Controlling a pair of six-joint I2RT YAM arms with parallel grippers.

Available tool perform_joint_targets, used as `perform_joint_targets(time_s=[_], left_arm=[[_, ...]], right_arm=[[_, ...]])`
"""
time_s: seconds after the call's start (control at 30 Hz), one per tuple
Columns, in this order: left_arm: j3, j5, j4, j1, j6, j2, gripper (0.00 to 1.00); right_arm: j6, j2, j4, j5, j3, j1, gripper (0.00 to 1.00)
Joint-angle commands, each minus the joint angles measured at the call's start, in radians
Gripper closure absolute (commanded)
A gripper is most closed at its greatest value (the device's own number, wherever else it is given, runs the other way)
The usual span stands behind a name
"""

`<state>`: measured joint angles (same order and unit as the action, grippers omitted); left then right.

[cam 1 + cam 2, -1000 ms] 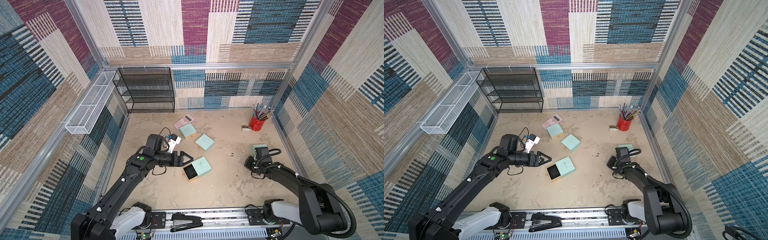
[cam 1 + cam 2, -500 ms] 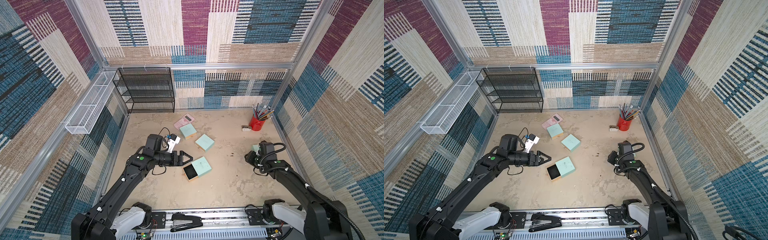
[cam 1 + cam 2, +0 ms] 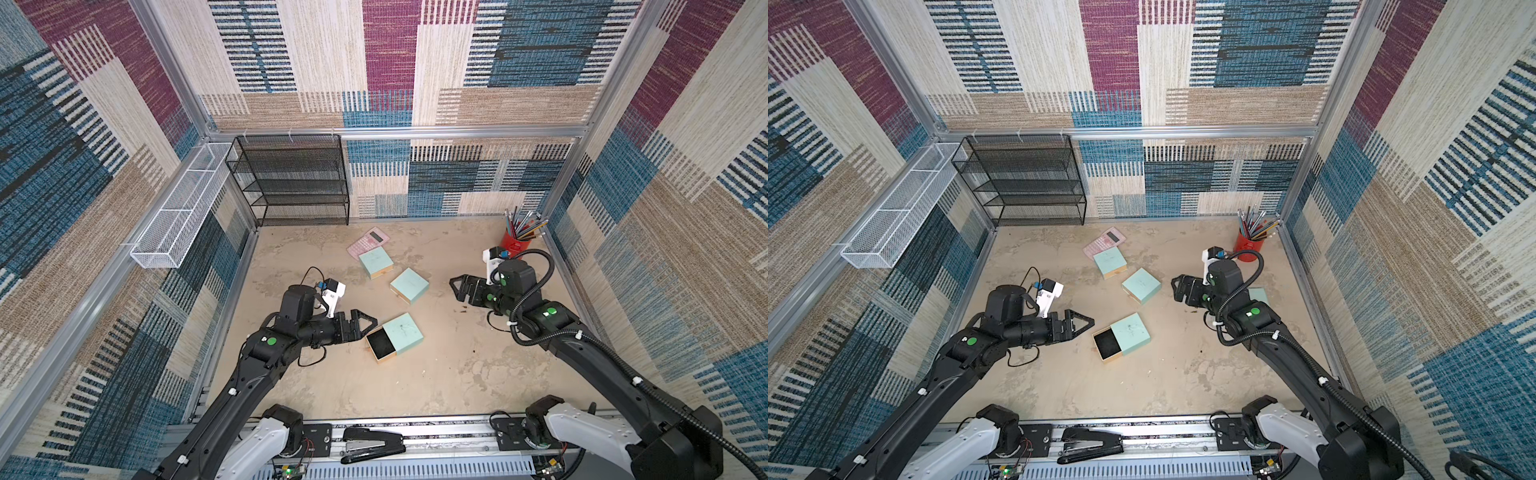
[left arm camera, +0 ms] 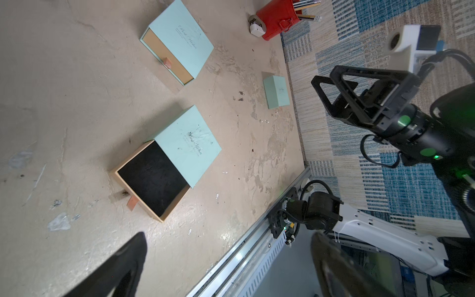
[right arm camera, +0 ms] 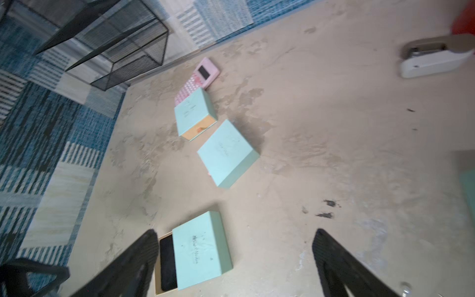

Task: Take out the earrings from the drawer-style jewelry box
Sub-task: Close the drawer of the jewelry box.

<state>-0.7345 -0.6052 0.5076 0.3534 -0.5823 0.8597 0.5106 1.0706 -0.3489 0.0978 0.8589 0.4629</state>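
Found the left gripper (image 3: 368, 325) spread wide and empty, poised just beside the open end of the drawer (image 4: 154, 177). Found the right gripper (image 3: 456, 290) likewise released, nothing between its fingers (image 5: 341, 264), pointed toward the middle of the floor. Saw the drawer pulled partway out of the drawer-style jewelry box (image 4: 187, 144) toward the left arm, its black lining bare, with no stud discernible on it in the left wrist view. Picked out the earrings (image 4: 264, 120) instead as a loose scatter of glints on the bare floor, just beside a small mint box (image 4: 276, 91) near the wall on the robot's right side, well apart from the drawer. Confirmed that small mint box in a top view, tucked against the right forearm, and so placed the scatter behind the right fingertips rather than ahead of them, and across the floor from the left gripper, beyond the jewelry box. Judged the right arm the nearer of the two, though obliged to turn back toward its own side for any further pick there. Could make out no long axis on any single stud; noted only the scatter strung roughly along one edge of the small box. Read the earrings as tiny pale specks, bright against the beige floor, far smaller than the boxes, too small to tell post from head. Could not separate them with certainty from other pale flecks nearer the rail. Judged the emptying of the drawer largely done, going by the bare-looking lining.
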Motion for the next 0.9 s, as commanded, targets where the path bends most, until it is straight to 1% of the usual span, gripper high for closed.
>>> perform_joint_targets(time_s=[0.0,0.03,0.17,0.27,0.33,0.43,0.53,0.7,0.8,0.87], left_arm=[[0.025,0.019,0.013,-0.004,-0.064,-0.029,0.01],[0.035,0.050,0.013,-0.005,-0.077,-0.038,0.01],[0.091,0.035,-0.014,-0.014,-0.154,-0.072,0.01],[0.153,-0.026,-0.088,-0.021,-0.231,-0.090,0.02],[0.207,-0.075,-0.179,-0.025,-0.295,-0.086,0.01],[0.286,-0.161,-0.369,-0.024,-0.391,-0.028,0.02],[0.293,-0.200,-0.434,-0.018,-0.393,0.089,0.02],[0.305,-0.166,-0.541,0.007,-0.405,0.223,0.02],[0.306,-0.093,-0.493,0.007,-0.374,0.242,0.01],[0.324,-0.062,-0.507,0.009,-0.385,0.244,0.01]], right_arm=[[-0.013,0.022,0.128,0.070,0.007,0.043,0.01],[-0.018,0.028,0.157,0.089,0.002,0.057,0.01],[-0.022,0.044,0.317,0.198,-0.058,0.082,0.01],[-0.009,0.068,0.372,0.210,-0.107,0.082,0.01],[-0.003,0.089,0.411,0.242,-0.142,0.082,0.01],[0.030,0.132,0.474,0.283,-0.206,0.082,0.01],[0.065,0.194,0.533,0.307,-0.259,0.082,0.01],[0.106,0.296,0.629,0.381,-0.300,0.083,0.01],[0.122,0.334,0.674,0.410,-0.313,0.084,0.01],[0.126,0.358,0.689,0.426,-0.316,0.089,0.01]])
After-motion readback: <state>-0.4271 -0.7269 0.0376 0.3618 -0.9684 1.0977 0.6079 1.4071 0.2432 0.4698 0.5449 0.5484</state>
